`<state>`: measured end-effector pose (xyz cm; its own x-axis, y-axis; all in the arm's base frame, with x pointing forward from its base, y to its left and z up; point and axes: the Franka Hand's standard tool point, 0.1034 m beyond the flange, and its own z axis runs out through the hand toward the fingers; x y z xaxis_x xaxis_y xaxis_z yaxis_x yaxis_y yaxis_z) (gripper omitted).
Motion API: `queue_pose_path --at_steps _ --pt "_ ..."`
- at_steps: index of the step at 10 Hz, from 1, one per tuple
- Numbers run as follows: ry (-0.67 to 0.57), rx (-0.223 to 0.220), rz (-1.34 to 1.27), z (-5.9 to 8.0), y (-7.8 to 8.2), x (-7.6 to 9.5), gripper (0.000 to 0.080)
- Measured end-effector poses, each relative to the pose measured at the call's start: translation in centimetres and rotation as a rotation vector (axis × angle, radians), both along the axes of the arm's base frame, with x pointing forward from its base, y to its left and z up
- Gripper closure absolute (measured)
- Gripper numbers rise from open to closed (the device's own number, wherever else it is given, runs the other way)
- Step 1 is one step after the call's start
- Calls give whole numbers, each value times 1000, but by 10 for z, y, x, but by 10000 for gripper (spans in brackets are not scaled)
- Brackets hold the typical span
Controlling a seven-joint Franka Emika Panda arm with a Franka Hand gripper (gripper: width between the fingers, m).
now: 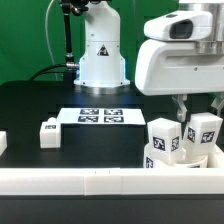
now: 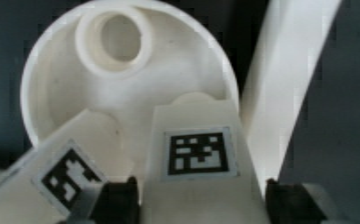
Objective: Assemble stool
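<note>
Exterior view, arm: I am seeing the gripper (image 1: pixel 196 112) hanging low at the exterior view's right, over a cluster of stool parts just behind the long white border rail (image 1: pixel 90 180).
Exterior view, parts: two tagged legs (image 1: pixel 165 136) and (image 1: pixel 204 130) are standing upright side by side under the wrist, apparently on the round seat disc (image 1: pixel 200 160), of which only a sliver is showing.
Exterior view, spare leg: another leg (image 1: pixel 47 133) is lying well apart on the black table (image 1: pixel 40 105), near the marker board (image 1: pixel 98 116).
Exterior view, jaws: I cannot tell the grip from here; the legs are hiding the fingertips.
Wrist view, jaws: the jaws are sitting about half open, one at either side of a tagged leg (image 2: pixel 200 152), and I am judging that they are clamping it.
Wrist view, seat: the seat disc (image 2: pixel 70 90) is lying beyond the leg, one hole (image 2: pixel 116 40) showing; a second leg (image 2: pixel 61 175) is standing just beside the held one.
Risk, neighbour: with the two legs so close, I am expecting any sideways move or twist to knock the second leg.
Risk, thread: if the held leg is sitting tilted in its hole, turning it could cross-seat it or drag the disc round.
Risk, slip: the jaws are gripping high on smooth plastic, so the leg could slide when loaded.
</note>
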<state>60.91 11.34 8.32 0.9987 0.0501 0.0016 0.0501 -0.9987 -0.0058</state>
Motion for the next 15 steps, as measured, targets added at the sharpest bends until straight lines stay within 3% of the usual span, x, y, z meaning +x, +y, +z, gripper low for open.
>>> queue_pose_path --at_steps 7,12,15 --pt "-2 22 -814 -1 10 0 459" --pt "4 27 -1085 0 11 0 459" --pt "17 63 -1346 -1 12 0 459"
